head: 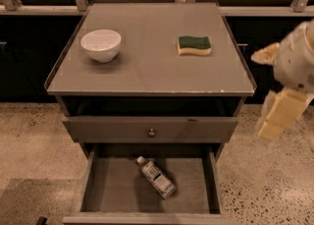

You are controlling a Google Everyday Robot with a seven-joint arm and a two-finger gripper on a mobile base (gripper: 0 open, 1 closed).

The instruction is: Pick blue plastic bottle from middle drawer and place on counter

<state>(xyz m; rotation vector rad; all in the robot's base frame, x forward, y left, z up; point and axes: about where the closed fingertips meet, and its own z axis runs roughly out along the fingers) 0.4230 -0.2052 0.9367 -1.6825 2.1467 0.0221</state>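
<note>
Nearest me, the middle drawer (pixel 194 187) is open below the counter's (pixel 147 67) front edge. The blue plastic bottle (pixel 156 176) lies on its side in the open drawer, cap angled back toward the counter. I'd judge it light, thin-walled and slick, so I'd take it across the labelled middle, gently, not by the cap. My gripper (pixel 279 116) hangs off the counter's right front corner, well apart from the bottle — wide open. Farther back on the counter sit a bowl (pixel 100 44) and a sponge (pixel 194 45).
</note>
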